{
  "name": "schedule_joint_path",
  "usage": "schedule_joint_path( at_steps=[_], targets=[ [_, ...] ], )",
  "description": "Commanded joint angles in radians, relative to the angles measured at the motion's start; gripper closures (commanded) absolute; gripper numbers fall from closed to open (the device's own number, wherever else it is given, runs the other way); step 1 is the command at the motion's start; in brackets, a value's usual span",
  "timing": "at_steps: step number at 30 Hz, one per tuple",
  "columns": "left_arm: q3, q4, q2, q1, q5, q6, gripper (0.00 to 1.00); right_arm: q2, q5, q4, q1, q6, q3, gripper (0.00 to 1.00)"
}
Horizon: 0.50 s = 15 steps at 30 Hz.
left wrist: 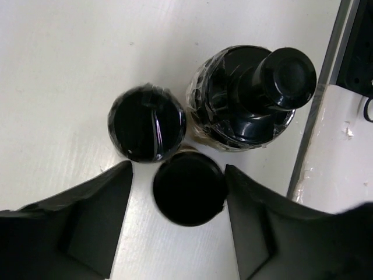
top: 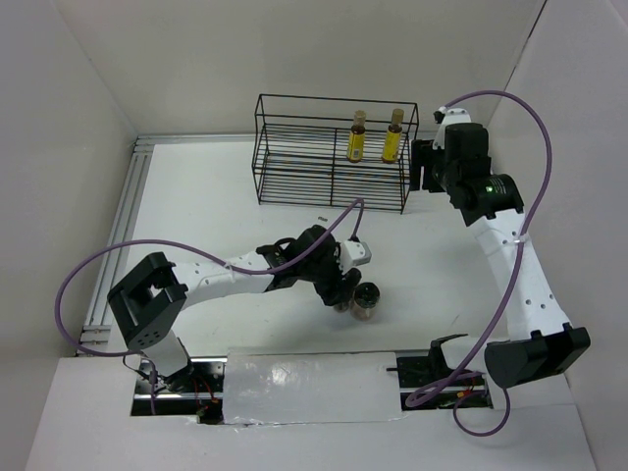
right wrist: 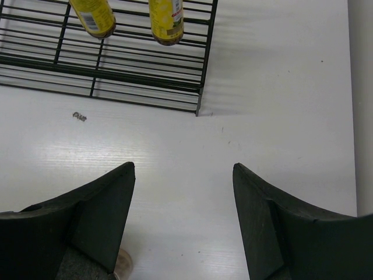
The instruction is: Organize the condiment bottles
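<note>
Two slim yellow-filled bottles (top: 358, 138) (top: 393, 137) with tan caps stand in the black wire rack (top: 294, 157); the right wrist view shows their lower ends (right wrist: 93, 14) (right wrist: 166, 20). Three dark-lidded jars cluster on the table. My left gripper (left wrist: 178, 168) is open around one short jar (left wrist: 189, 188): the right finger touches its lid and a gap shows on the left. A second short jar (left wrist: 147, 123) and the fatter black-lidded jar (left wrist: 250, 96) stand just beyond it. My right gripper (right wrist: 183, 166) hangs open and empty by the rack's right front corner.
The wire rack (right wrist: 145, 87) takes up the back middle of the table. A small scrap (right wrist: 79, 116) lies on the table in front of it. A metal rail (left wrist: 315, 116) runs along the table's edge close to the fat jar. White walls enclose the table.
</note>
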Motion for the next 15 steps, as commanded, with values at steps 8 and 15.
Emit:
schedule_joint_path(
  at_steps=[8,15],
  targets=[
    [0.023,-0.045,-0.02,-0.006,0.0,-0.004,0.73,-0.021,-0.018,-0.001,-0.02,-0.01,-0.006,0.25],
    [0.009,-0.166,-0.1,0.002,-0.057,0.042,1.0,-0.029,-0.039,0.033,-0.026,0.008,-0.043,0.25]
  ],
)
